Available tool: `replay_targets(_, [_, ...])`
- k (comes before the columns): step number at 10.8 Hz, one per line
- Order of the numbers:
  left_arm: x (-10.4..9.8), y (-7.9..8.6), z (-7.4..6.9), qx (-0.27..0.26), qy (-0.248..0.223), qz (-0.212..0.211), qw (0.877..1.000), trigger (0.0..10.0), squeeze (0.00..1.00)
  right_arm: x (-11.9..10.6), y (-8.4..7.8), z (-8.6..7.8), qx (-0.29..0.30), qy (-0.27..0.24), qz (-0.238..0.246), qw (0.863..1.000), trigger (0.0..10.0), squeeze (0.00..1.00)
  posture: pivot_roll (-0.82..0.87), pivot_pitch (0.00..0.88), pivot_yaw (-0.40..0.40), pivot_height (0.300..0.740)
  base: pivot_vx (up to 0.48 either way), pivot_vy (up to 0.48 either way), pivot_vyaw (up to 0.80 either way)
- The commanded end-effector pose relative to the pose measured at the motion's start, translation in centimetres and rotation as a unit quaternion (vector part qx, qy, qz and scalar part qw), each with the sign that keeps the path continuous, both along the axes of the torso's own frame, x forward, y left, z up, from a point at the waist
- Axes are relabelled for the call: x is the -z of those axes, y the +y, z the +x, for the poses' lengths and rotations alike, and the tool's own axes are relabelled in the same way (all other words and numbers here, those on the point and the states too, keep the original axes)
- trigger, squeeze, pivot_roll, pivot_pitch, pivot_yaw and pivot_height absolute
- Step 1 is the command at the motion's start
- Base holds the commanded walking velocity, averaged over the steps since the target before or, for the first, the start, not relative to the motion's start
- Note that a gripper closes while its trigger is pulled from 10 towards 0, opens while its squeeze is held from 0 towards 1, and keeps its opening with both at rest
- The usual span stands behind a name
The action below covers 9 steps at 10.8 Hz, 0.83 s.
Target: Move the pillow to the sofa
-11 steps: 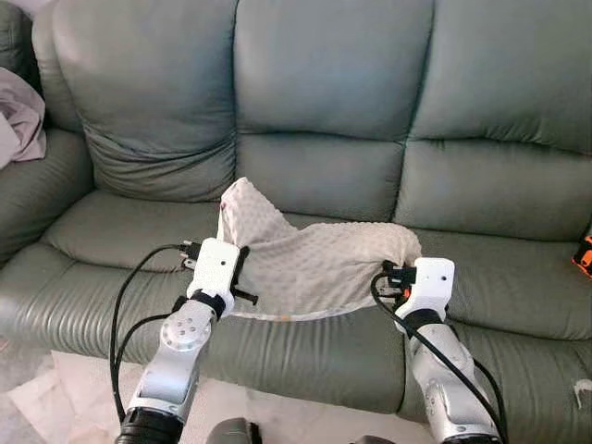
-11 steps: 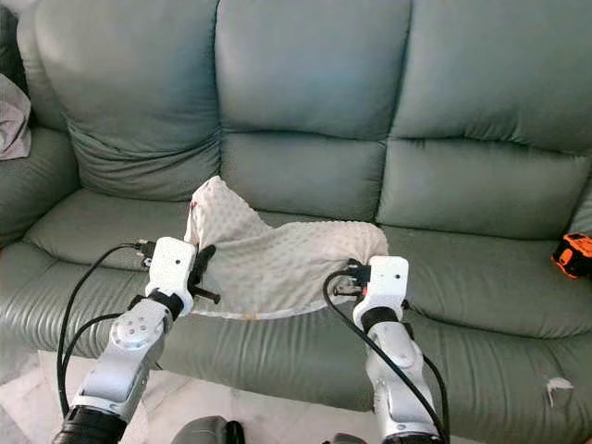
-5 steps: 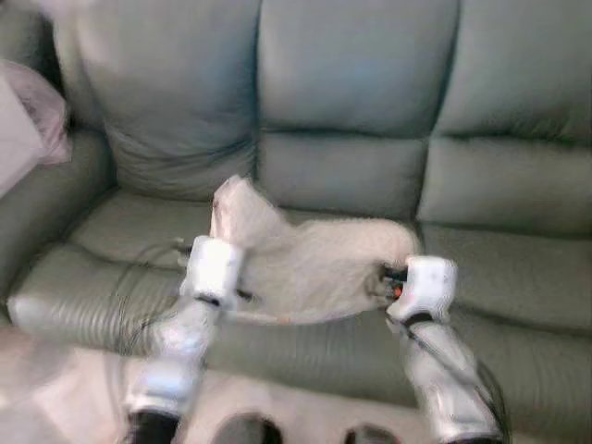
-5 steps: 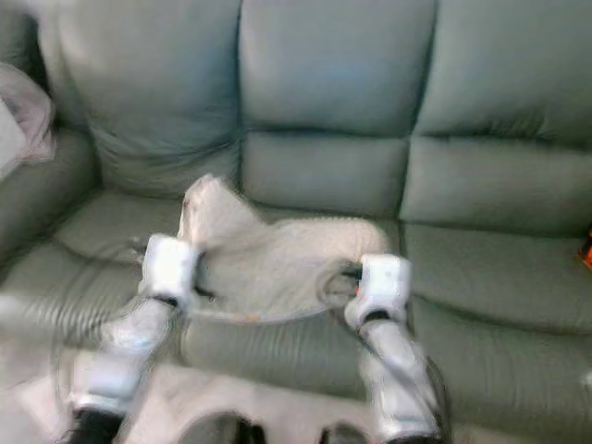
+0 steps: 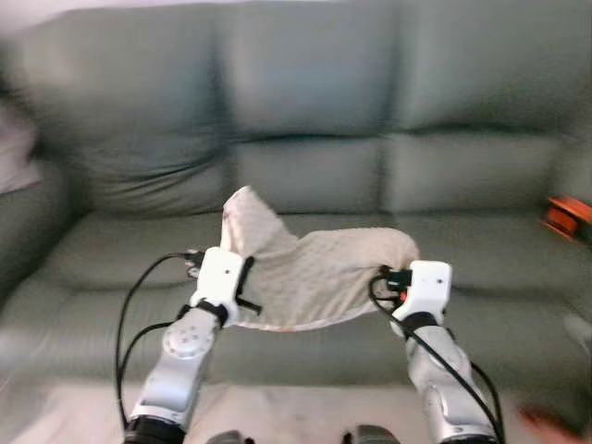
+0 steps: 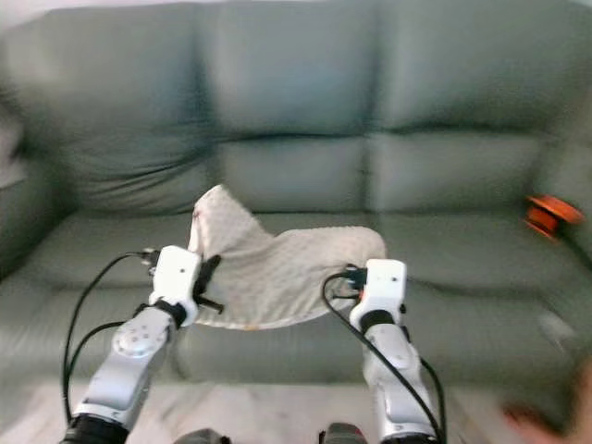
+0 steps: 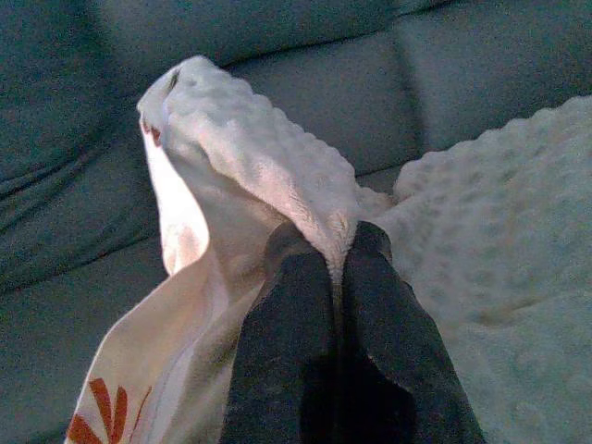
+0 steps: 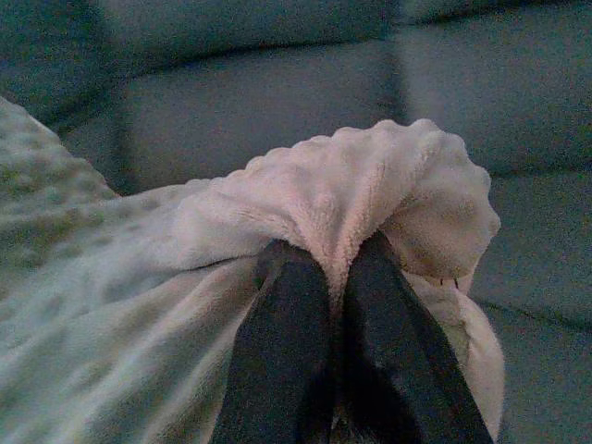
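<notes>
A cream, bumpy-textured pillow [image 5: 314, 268] hangs slack between my two arms, over the front of the grey-green sofa [image 5: 305, 120]. My left gripper [image 7: 338, 254] is shut on the pillow's left corner [image 7: 250, 157], which stands up in a peak. My right gripper [image 8: 336, 264] is shut on the bunched right corner [image 8: 370, 190]. In the left eye view, the left gripper [image 5: 242, 282] and the right gripper [image 5: 387, 279] sit at about the same height above the seat cushions. An orange print shows on the pillow's underside [image 7: 97, 416].
An orange and black object [image 5: 564, 215] lies on the sofa seat at the far right. A pale cloth [image 5: 14, 157] is draped over the sofa's left end. Light floor [image 5: 277, 407] runs below the sofa front. The eye views are blurred.
The head views have shifted and blurred, so the camera has moved; the sofa now looks farther off. Both grippers keep their hold on the pillow, which hangs as before.
</notes>
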<state>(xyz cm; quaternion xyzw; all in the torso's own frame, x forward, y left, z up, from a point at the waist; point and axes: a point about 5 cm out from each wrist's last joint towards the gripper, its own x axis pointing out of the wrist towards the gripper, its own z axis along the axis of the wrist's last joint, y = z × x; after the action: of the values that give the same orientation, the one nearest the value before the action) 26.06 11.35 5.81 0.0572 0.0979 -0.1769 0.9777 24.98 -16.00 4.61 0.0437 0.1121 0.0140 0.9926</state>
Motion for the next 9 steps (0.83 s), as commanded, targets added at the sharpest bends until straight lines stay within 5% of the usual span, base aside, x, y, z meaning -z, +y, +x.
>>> replay_targets(1, [-0.7,-0.5,0.2,0.012,-0.014,0.000,1.000,10.0,0.00,-0.5,0.1,0.3,-0.003,-0.012,0.002,1.000,10.0,0.00,-0.03,0.000,0.035,0.740,0.000,0.000,0.00])
replay_targets(7, [0.1,1.3,-0.7,-0.020,0.000,0.005,1.000,10.0,0.00,-0.4,0.1,0.1,-0.002,-0.007,0.001,1.000,10.0,0.00,-0.03,0.000,0.027,0.740,0.000,0.000,0.00])
replay_targets(9, [0.2,1.3,-0.7,-0.020,0.001,0.005,1.000,10.0,0.00,-0.4,0.1,0.2,-0.005,-0.007,0.001,1.000,10.0,0.00,-0.03,0.000,0.026,0.706,0.000,0.000,0.00])
